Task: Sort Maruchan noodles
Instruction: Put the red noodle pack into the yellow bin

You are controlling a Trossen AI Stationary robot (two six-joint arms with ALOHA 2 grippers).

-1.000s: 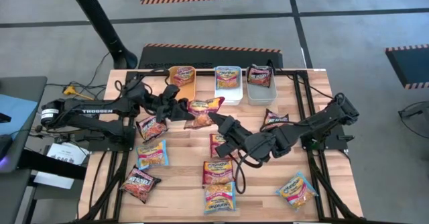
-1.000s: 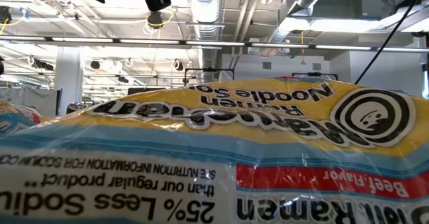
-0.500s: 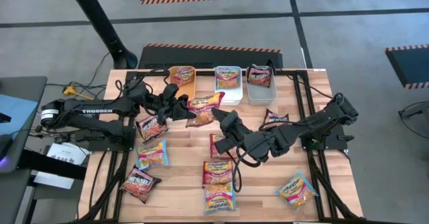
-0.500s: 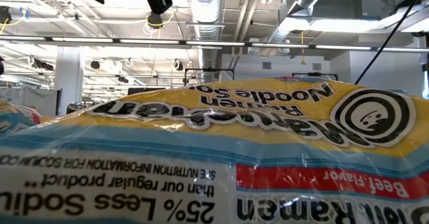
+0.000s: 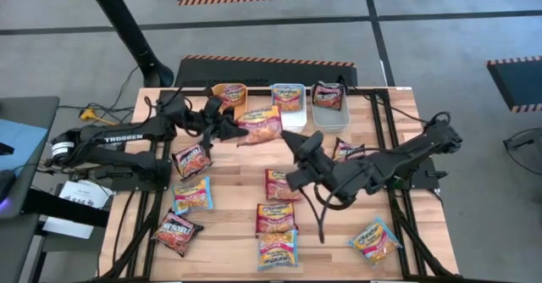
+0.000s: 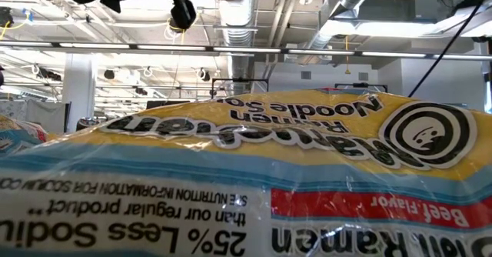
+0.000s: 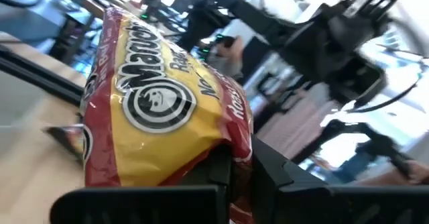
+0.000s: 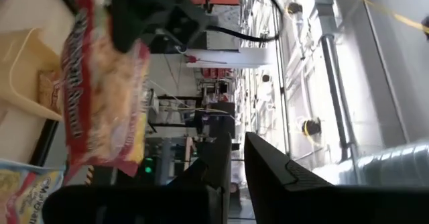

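From overhead, Maruchan noodles [image 5: 275, 220] lie scattered on the wooden table [image 5: 229, 228]; three bins [image 5: 329, 118] line its far edge, by grey floor. The left gripper [image 5: 230, 127] pinches a red-yellow packet [image 5: 262, 124] lifted near them. The right gripper [image 5: 298, 138] is raised mid-table, its finger gap unclear.

Low down, a packet [image 6: 254, 172] filling the foreground reads "25% Less Sodium", upside down, under ceiling pipes.

The left wrist shows "Maruchan" on the pinched wrapper.

The right wrist shows that packet hanging beyond its own fingers [image 8: 275, 170].
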